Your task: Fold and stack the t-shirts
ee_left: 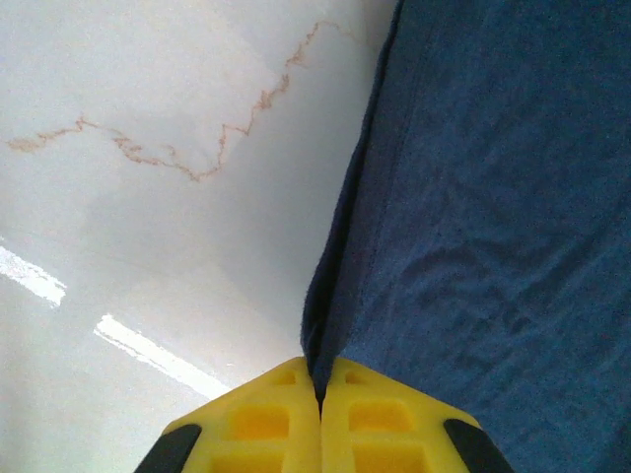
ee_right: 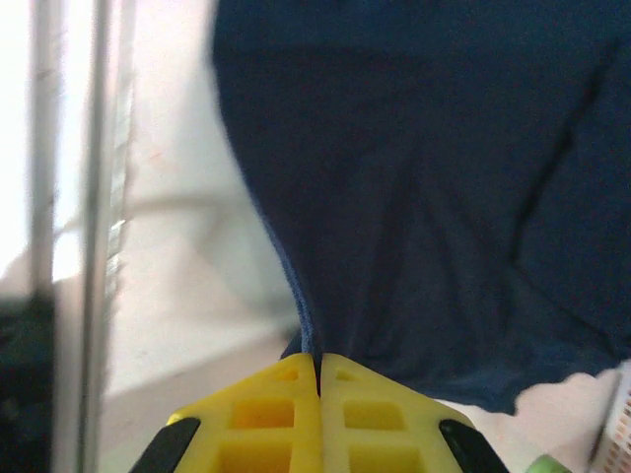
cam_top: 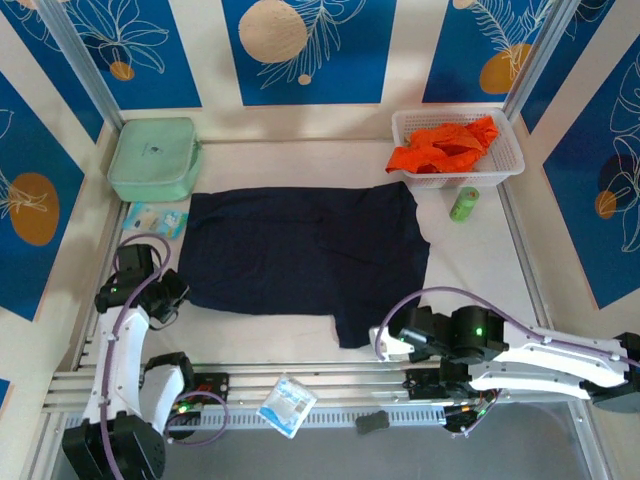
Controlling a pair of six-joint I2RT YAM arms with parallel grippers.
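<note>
Soft navy t-shirt point(cam_top: 300, 250), nipped at two edges
It lies flat on the smooth pale counter point(cam_top: 470, 275); the left pincer point(ee_left: 318, 379) and right pincer point(ee_right: 317, 360) each squeeze its edge tight, with bare counter beside.

- the left arm point(cam_top: 125, 350) is seen at the lower left of the top view, folded up from its base
- the left gripper point(ee_left: 318, 379) is shut tight, with its yellow fingers point(ee_left: 256, 424) pressed together on the edge of the navy t-shirt point(ee_left: 493, 246)
- the right arm point(cam_top: 540, 360) is laid out low from the lower right, pointed leftward
- the right gripper point(ee_right: 317, 360) is clamped the same way, with the shirt's edge pinched at the tips
</note>
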